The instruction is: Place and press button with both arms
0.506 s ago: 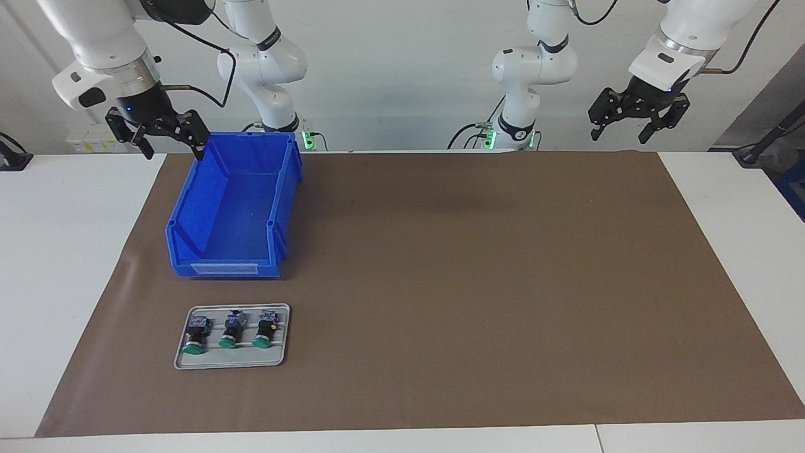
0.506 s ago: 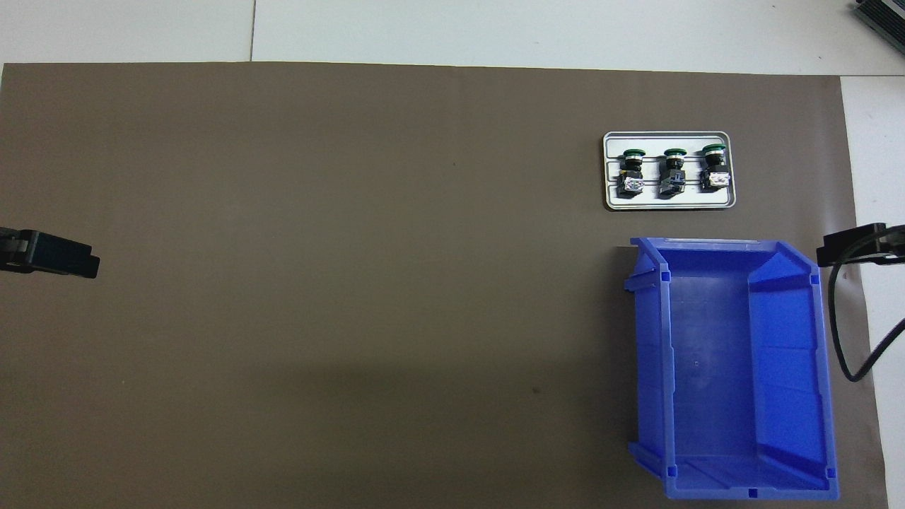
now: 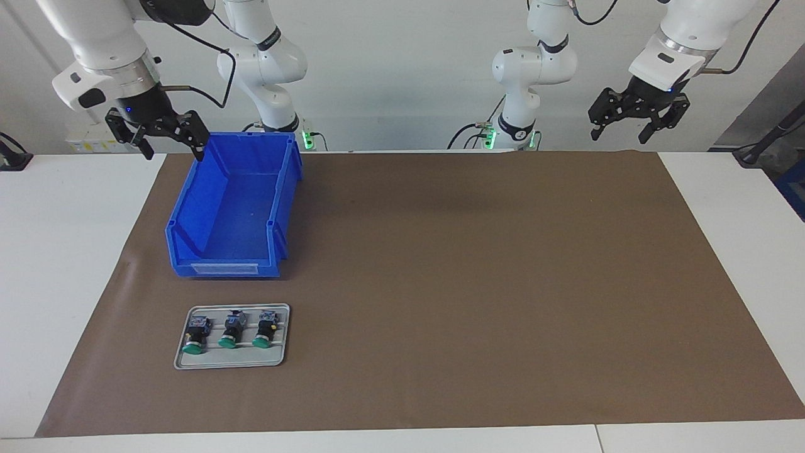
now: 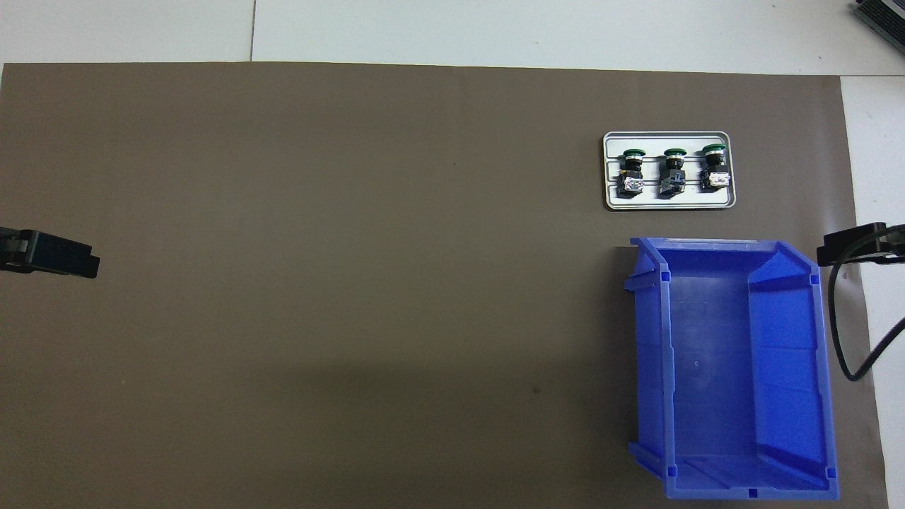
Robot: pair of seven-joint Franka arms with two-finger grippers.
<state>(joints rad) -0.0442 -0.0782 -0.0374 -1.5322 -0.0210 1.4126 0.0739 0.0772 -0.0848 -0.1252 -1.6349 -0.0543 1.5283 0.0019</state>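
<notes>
Three alike buttons with green caps and black bodies lie side by side on a small grey tray [image 3: 231,363], caps pointing away from the robots: one toward the right arm's end [image 3: 196,334], a middle one [image 3: 230,331] and a third [image 3: 264,329]. They also show in the overhead view [image 4: 672,172] on the tray [image 4: 668,205]. My right gripper [image 3: 173,150] is open and empty, raised beside the blue bin's corner nearest the tray; its tip shows in the overhead view [image 4: 852,247]. My left gripper [image 3: 620,133] is open and empty, raised over the mat's edge at the left arm's end; it shows in the overhead view [image 4: 67,260].
An empty blue bin [image 3: 188,211] stands on the brown mat [image 3: 478,283], nearer to the robots than the tray; it also shows in the overhead view [image 4: 654,353]. A black cable [image 4: 845,339] hangs beside the bin. White table [image 3: 69,251] surrounds the mat.
</notes>
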